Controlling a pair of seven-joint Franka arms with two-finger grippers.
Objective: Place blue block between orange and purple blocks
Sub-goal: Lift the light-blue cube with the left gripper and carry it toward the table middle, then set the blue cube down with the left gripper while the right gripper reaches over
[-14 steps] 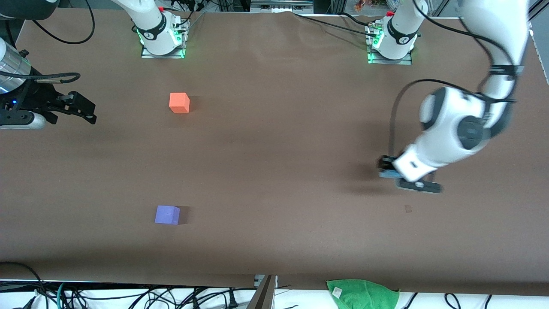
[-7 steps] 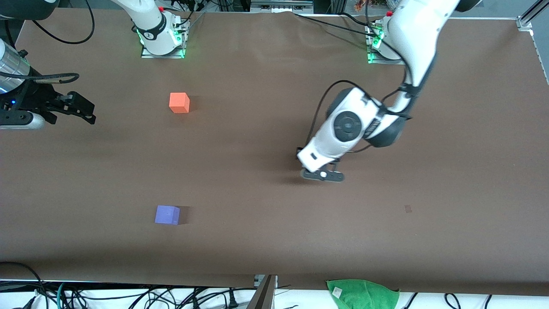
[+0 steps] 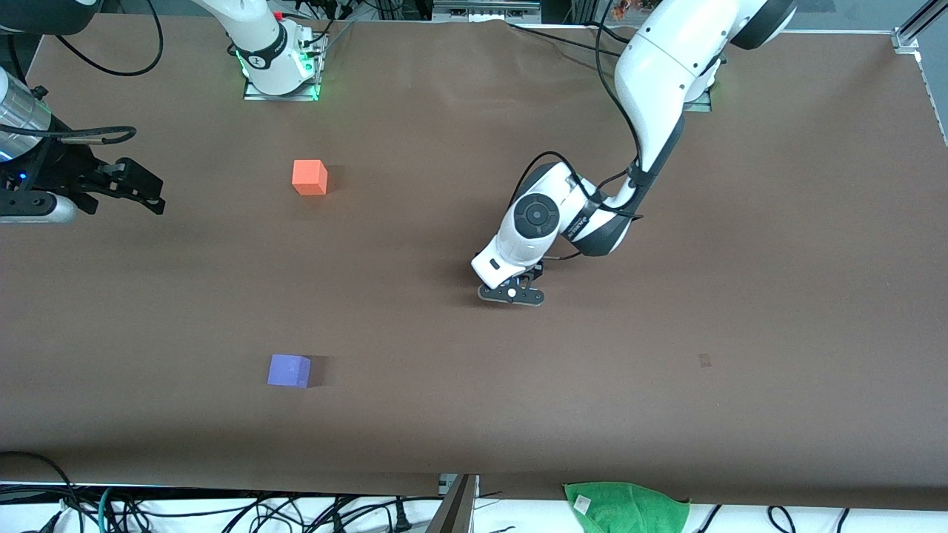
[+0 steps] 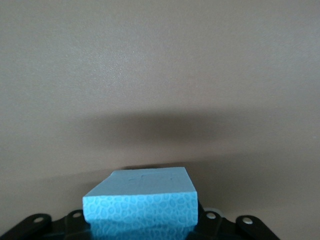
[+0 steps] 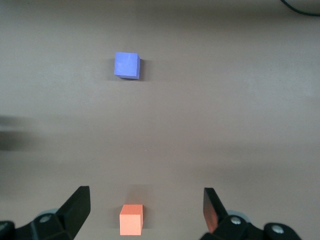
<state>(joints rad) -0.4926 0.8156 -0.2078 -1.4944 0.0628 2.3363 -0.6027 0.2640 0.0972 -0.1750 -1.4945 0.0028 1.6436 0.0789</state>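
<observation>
The orange block (image 3: pixel 309 178) sits on the brown table toward the right arm's end. The purple block (image 3: pixel 289 371) lies nearer to the front camera, in line with it. Both also show in the right wrist view, orange (image 5: pixel 131 219) and purple (image 5: pixel 127 65). My left gripper (image 3: pixel 511 290) hangs low over the middle of the table, shut on the blue block (image 4: pixel 142 202). The hand hides that block in the front view. My right gripper (image 3: pixel 144 192) waits open and empty at the right arm's end of the table, raised above it.
A green cloth (image 3: pixel 626 507) lies at the table's edge nearest to the front camera. Cables hang below that edge. A small dark mark (image 3: pixel 704 360) is on the table toward the left arm's end.
My left arm has swung from the left arm's end of the table to its middle, carrying the blue block. The right arm and the two other blocks have not moved.
</observation>
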